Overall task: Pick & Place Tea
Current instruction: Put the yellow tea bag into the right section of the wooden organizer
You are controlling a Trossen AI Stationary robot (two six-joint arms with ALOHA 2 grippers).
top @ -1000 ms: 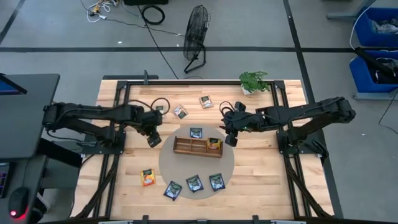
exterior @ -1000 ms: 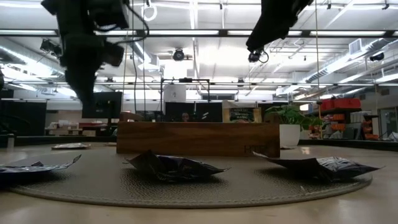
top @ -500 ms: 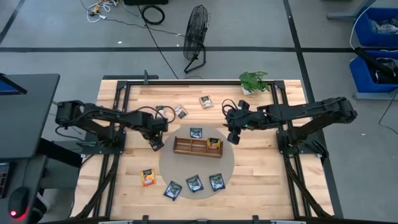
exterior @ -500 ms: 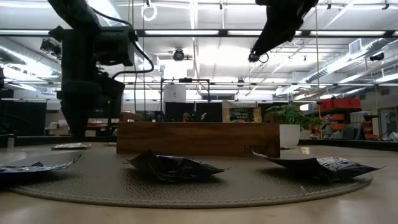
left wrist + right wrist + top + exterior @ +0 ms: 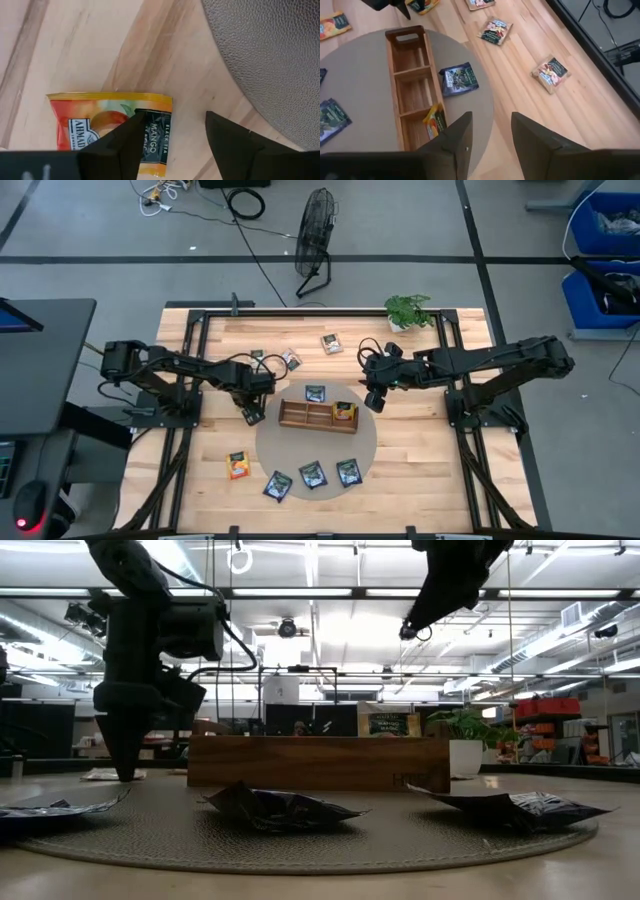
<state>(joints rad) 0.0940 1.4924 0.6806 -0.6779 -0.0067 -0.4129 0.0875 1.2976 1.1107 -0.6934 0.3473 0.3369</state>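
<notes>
High view: left arm reaches low across the wooden desk (image 5: 420,470) from the left, forearm near level, left claw (image 5: 250,416) pointing down just off the left edge of the round grey mat (image 5: 368,442). Right arm stretched in from the right, right claw (image 5: 373,402) raised near the right end of the wooden tray (image 5: 297,416). Tray: long, brown, 3 compartments; one orange packet (image 5: 344,411) stands in the right-end compartment. Dark blue packet (image 5: 315,393) lies flat on mat just behind tray. 3 dark packets (image 5: 311,475) in a row at mat's front edge. Another orange packet (image 5: 238,465) on bare wood, front left. Small potted plant (image 5: 407,311) at rear.

Low view: left claw (image 5: 124,768) hangs vertical, tapered tips at desk level left of tray (image 5: 318,762). Mat leather-textured; crinkled foil packets lie on it.

Left wrist view: left claw (image 5: 172,135) fingers spread wide, holding nothing, tips over an orange mango packet (image 5: 107,125), glossy, flat on pale plank wood beside coarse mat edge.

Right wrist view: right claw (image 5: 490,135) fingers part-open, empty, looking down on tray. 3 white-and-brown packets (image 5: 496,31) lie on the planks beyond.
</notes>
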